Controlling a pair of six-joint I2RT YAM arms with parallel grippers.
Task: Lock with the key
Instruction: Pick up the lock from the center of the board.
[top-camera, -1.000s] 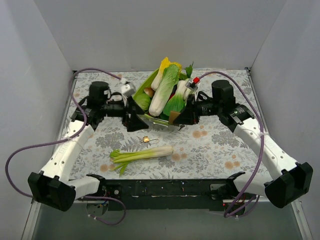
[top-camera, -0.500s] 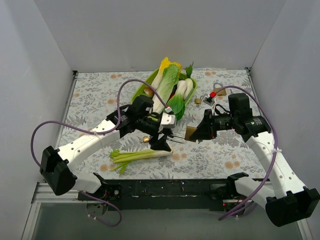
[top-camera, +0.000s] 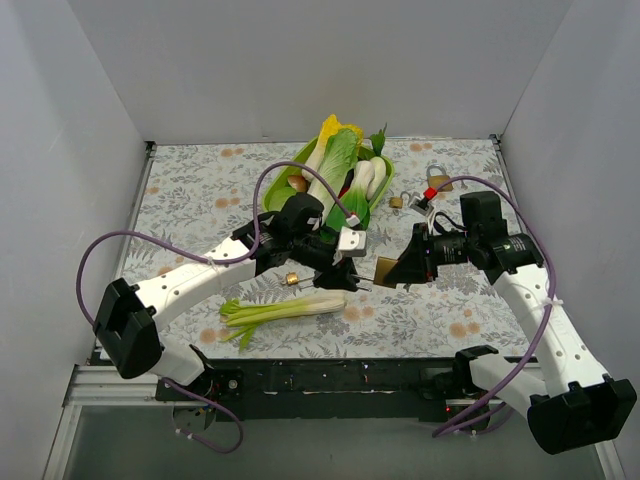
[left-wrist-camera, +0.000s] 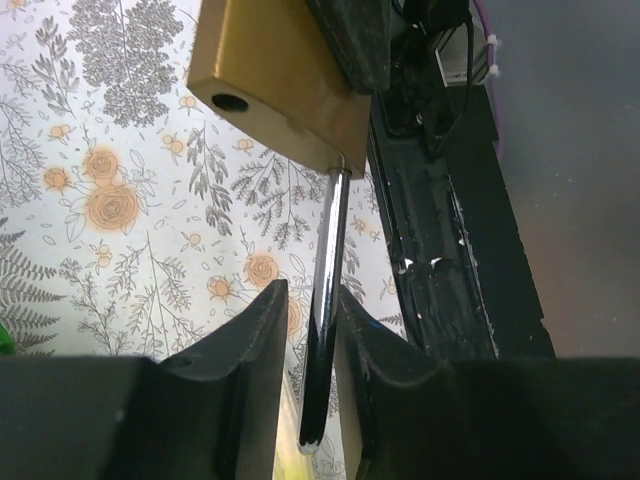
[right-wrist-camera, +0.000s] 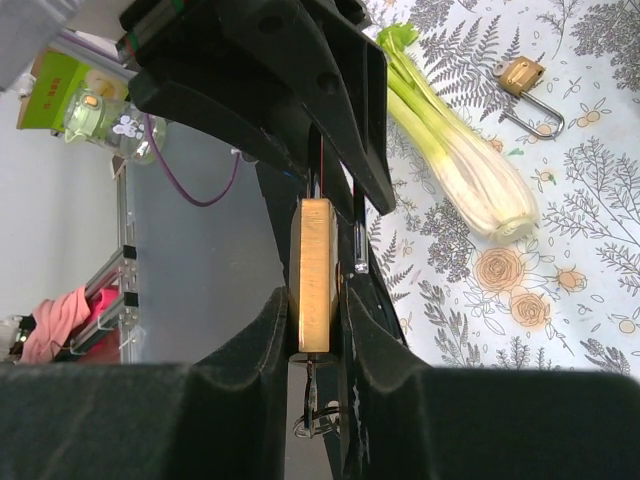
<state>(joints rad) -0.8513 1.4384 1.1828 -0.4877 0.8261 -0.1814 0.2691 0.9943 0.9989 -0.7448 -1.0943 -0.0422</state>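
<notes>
We see the flowered table (top-camera: 200, 200) under everything, and we place the rest from the leek (top-camera: 290, 308) lying near its front edge. The left arm reaches in from the leek's left and the right arm from its right. Their tips meet in the air just behind and to the right of the leek's white end. Behind the leek sits a green tray (top-camera: 287, 168) heaped with a cabbage (top-camera: 328, 180) and other greens. The right gripper (top-camera: 392, 270) has its jaws pressed onto the flat sides of a brass padlock (top-camera: 385, 269), which it holds off the table. The left gripper (top-camera: 350, 272) is closing its fingers around that lock's steel shackle (left-wrist-camera: 328, 300). The shackle stands pulled out of the body, whose second hole is open. A dangling bit (right-wrist-camera: 312, 400) hangs from the lock's lower end, too dark for us to tell whether it is the key. A small padlock (top-camera: 293, 279) lies on the table just behind the leek with its shackle open. Two more locks (top-camera: 437, 180) lie well behind and to the right of the leek.
</notes>
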